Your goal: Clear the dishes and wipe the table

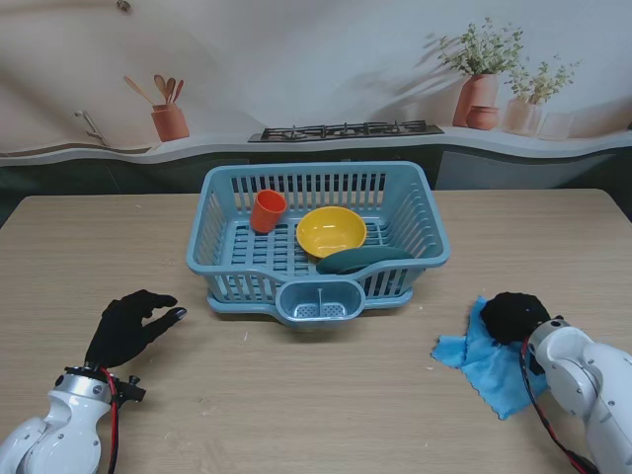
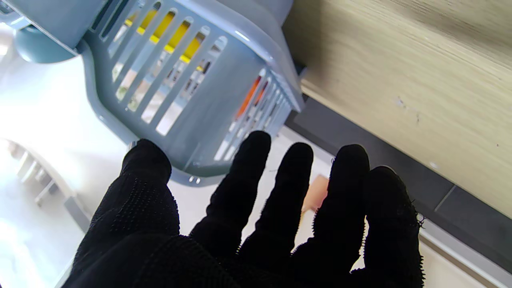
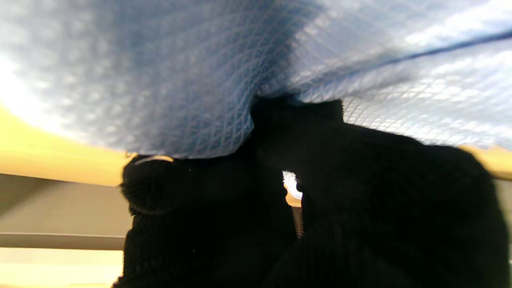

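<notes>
A blue slatted dish basket (image 1: 423,202) stands mid-table and holds an orange cup (image 1: 267,210), a yellow bowl (image 1: 331,230) and a dark green dish (image 1: 363,259). My left hand (image 1: 130,326), in a black glove, hovers open near the table's left front, fingers spread toward the basket (image 2: 224,80); nothing is in it (image 2: 256,216). My right hand (image 1: 513,316) rests on a light blue cloth (image 1: 486,357) at the right front, its fingers curled down into the fabric. Up close, the cloth (image 3: 160,72) bunches over the black fingers (image 3: 304,132).
The wooden table (image 1: 296,395) stretches bare in front of the basket. A small cutlery pocket (image 1: 320,301) juts from the basket's near side. Behind the table's far edge is a printed kitchen backdrop.
</notes>
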Motion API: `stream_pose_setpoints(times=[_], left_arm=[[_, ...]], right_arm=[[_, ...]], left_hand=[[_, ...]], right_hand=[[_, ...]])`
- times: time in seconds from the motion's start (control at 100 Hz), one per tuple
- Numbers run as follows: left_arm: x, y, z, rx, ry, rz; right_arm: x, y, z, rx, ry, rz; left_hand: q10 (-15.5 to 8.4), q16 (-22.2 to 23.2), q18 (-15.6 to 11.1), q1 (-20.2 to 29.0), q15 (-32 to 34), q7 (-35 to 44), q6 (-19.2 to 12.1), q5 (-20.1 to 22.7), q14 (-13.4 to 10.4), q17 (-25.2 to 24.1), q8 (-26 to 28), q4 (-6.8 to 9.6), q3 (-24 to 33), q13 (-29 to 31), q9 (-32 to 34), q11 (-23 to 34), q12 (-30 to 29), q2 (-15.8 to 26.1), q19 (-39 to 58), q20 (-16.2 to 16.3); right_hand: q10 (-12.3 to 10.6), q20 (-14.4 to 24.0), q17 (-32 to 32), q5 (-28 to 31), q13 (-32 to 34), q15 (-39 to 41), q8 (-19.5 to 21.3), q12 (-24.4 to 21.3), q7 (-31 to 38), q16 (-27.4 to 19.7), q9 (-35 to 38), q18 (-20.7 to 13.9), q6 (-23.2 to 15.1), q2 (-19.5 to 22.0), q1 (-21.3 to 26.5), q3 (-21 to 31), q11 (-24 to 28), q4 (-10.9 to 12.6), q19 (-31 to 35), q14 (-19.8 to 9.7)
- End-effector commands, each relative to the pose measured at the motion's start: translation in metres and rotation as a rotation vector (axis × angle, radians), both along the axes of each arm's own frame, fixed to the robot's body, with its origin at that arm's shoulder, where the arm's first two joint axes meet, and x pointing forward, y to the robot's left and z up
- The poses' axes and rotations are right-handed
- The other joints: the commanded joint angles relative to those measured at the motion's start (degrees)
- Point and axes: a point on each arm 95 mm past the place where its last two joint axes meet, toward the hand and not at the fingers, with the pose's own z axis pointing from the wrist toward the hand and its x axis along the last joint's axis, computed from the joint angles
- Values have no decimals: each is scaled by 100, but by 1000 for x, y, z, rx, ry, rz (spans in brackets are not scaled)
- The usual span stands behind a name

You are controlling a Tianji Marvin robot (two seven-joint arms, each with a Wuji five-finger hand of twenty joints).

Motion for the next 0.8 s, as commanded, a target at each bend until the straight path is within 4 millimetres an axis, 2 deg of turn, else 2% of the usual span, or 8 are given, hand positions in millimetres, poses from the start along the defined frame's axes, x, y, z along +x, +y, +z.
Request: stream_pose_setpoints(times=[0.0,0.11,0.23,0.65,0.79], left_arm=[[-1,-2,-1,-3,9,-8],[-1,-2,-2,-5,9,-4],[-1,-3,-2,-6,5,-1],[-2,-1,-1,-3,-5,2],[-3,-1,-1,4,-7,3]], right_arm=[[-11,-6,-13,-21,48,-3],[-13,-6,-14,-19,45,-8],[-4,1,-16,-13,35,-14],[71,35,-18,-38,-23,-66],[89,40,-18,-72,-29,-73]], left_hand=[[130,78,99,201,83,-88,-77,205,261,-49,73,151,-177,60,9,-16,9,236,69,76],[126,80,99,201,88,-92,-73,198,265,-49,72,152,-185,64,7,-14,10,247,69,76],[139,78,99,212,83,-89,-67,204,271,-46,72,154,-190,62,4,-18,9,242,71,77],[136,78,96,229,85,-86,-75,204,262,-48,75,157,-209,60,10,-15,9,249,70,75],[129,76,91,222,92,-79,-82,215,257,-23,79,157,-220,96,33,-13,8,260,83,80]], right_hand=[[-111,99,-73,136,26,84,-115,-44,-210,17,170,-226,55,118,83,172,-14,-37,-4,192],[-105,107,-84,134,28,88,-109,-37,-213,22,167,-221,59,120,83,172,-20,-39,-6,198],[-125,117,-73,132,31,91,-104,-30,-216,28,171,-220,59,125,77,167,-22,-41,-1,192],[-141,120,-45,133,48,79,-84,-27,-221,23,179,-236,34,135,75,153,-31,-38,-17,170],[-144,121,-44,131,49,82,-80,-25,-224,26,176,-247,32,144,77,147,-25,-37,-20,157]])
